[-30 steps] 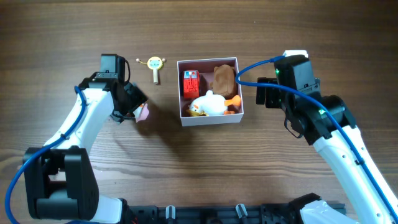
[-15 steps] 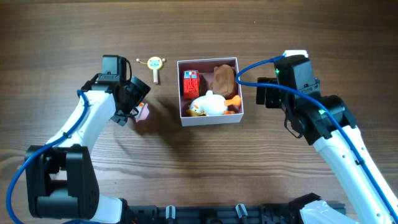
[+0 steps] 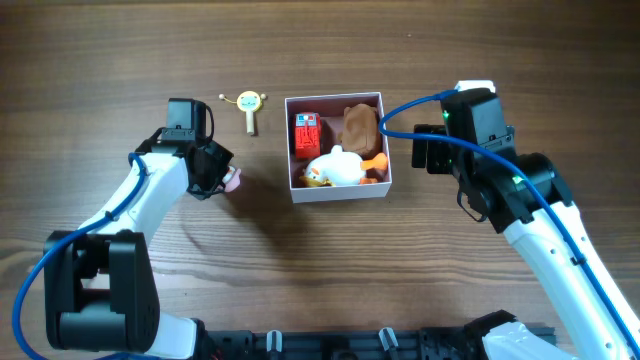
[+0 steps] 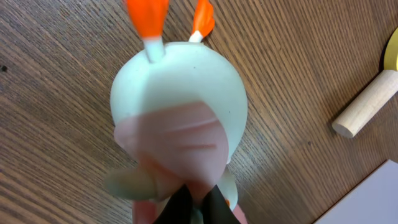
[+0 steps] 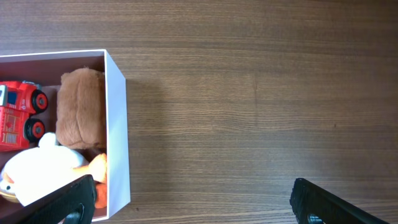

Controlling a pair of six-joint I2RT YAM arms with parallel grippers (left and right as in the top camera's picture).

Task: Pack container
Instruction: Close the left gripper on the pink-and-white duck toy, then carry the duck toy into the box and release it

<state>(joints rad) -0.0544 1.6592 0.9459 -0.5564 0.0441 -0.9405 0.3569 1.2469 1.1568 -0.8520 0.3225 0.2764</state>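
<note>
Container [image 3: 338, 193] packed yet?
Partly. It sits mid-worktop toward the far edge, with a truck [image 3: 306, 132], plush [image 3: 360, 127] and duck [image 3: 335, 167] inside.
What's left?
My left pincer [image 3: 218, 178] pinches a pale toy [image 4: 180, 87] beside it; a yellow stick toy [image 3: 248, 105] lies loose. My right pincer [image 5: 189, 193] is spread, empty.

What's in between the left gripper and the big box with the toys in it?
Overhead view: past the little toy at the left gripper, just bare table up to the container.
</note>
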